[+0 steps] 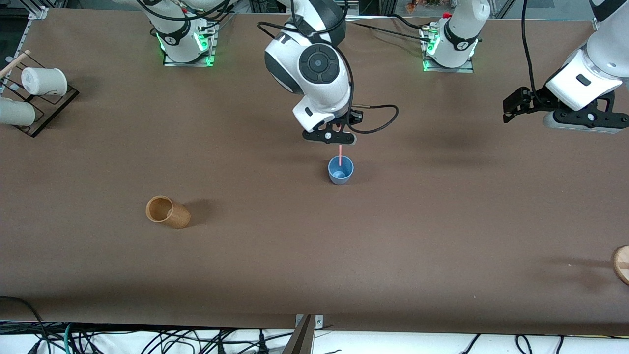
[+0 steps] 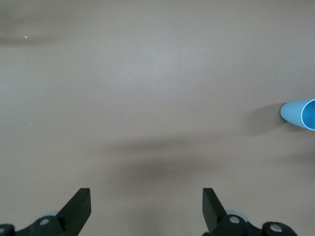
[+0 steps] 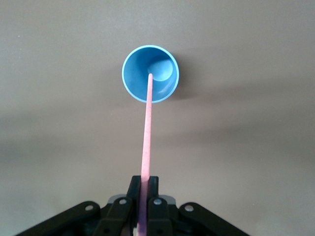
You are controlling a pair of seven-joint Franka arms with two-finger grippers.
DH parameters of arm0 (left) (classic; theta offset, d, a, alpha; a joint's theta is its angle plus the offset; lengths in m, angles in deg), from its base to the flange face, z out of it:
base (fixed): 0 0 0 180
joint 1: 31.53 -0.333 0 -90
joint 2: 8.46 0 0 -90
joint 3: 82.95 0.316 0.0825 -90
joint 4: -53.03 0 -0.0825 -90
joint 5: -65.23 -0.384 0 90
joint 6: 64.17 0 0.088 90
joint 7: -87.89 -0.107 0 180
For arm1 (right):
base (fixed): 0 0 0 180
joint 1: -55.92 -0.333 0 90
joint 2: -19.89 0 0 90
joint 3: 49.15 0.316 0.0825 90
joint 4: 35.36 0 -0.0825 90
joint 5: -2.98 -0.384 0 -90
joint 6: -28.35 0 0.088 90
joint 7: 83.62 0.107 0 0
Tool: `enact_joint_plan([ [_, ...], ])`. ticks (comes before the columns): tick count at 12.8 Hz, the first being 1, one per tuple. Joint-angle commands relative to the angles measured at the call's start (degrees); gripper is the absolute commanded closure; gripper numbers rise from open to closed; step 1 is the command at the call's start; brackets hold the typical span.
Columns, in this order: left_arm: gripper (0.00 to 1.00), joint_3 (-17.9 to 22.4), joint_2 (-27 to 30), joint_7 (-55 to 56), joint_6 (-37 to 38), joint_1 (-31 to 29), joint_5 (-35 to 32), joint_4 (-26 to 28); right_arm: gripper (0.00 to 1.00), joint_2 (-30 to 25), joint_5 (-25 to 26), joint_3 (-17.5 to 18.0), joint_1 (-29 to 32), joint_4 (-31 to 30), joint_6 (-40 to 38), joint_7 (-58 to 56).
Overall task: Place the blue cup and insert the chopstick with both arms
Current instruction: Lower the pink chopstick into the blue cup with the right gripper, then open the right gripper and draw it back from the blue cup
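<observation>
The blue cup (image 1: pixel 340 170) stands upright at the table's middle. My right gripper (image 1: pixel 339 139) hangs straight above it, shut on the pale-pink chopstick (image 1: pixel 340 154), which points down with its lower tip inside the cup's mouth. In the right wrist view the chopstick (image 3: pixel 146 132) runs from my right gripper (image 3: pixel 144 183) into the blue cup (image 3: pixel 150 73). My left gripper (image 1: pixel 511 105) waits open and empty above the table at the left arm's end. In the left wrist view my left gripper (image 2: pixel 146 194) frames bare table, with the blue cup (image 2: pixel 300 114) at the edge.
A tan-brown cup (image 1: pixel 167 212) stands upright, nearer the front camera, toward the right arm's end. A black rack (image 1: pixel 46 105) with white cups stands at the right arm's end. A round wooden object (image 1: pixel 622 264) shows at the left arm's end.
</observation>
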Motion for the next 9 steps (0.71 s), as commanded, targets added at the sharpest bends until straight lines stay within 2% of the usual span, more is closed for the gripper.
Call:
enact_joint_plan([
  [1, 0.00, 0.2, 0.1, -1.4, -0.1, -0.1, 1.3, 0.1, 1.00, 2.6, -0.7, -0.2, -0.6, 2.1, 1.4, -0.4],
  [2, 0.00, 0.2, 0.1, -1.6, 0.0, -0.2, 1.3, 0.1, 1.00, 3.1, -0.6, -0.3, -0.7, 2.0, 2.0, -0.5],
  [3, 0.00, 0.2, 0.1, -1.8, 0.1, -0.2, 1.3, 0.1, 0.94, 3.2, -0.6, -0.3, -0.7, 2.0, 2.4, -0.6],
  [4, 0.00, 0.2, 0.1, -1.6, 0.2, -0.2, 1.3, 0.1, 0.58, 3.2, -0.6, -0.4, -0.5, 2.0, 2.5, -0.7],
  [5, 0.00, 0.1, 0.1, -1.3, 0.2, -0.2, 1.3, 0.1, 0.27, 2.9, -0.6, -0.9, -0.2, 2.0, 2.5, -0.7],
  [6, 0.00, 0.1, 0.1, -1.2, 0.0, -0.1, 1.3, 0.1, 0.02, 2.4, -0.5, -1.0, 0.0, 2.0, 2.2, -0.7],
  [9, 0.00, 0.2, 0.0, -1.5, 0.1, -0.1, 1.3, 0.1, 0.00, -0.8, -0.3, -1.8, 3.2, 1.7, 0.4, -2.5],
])
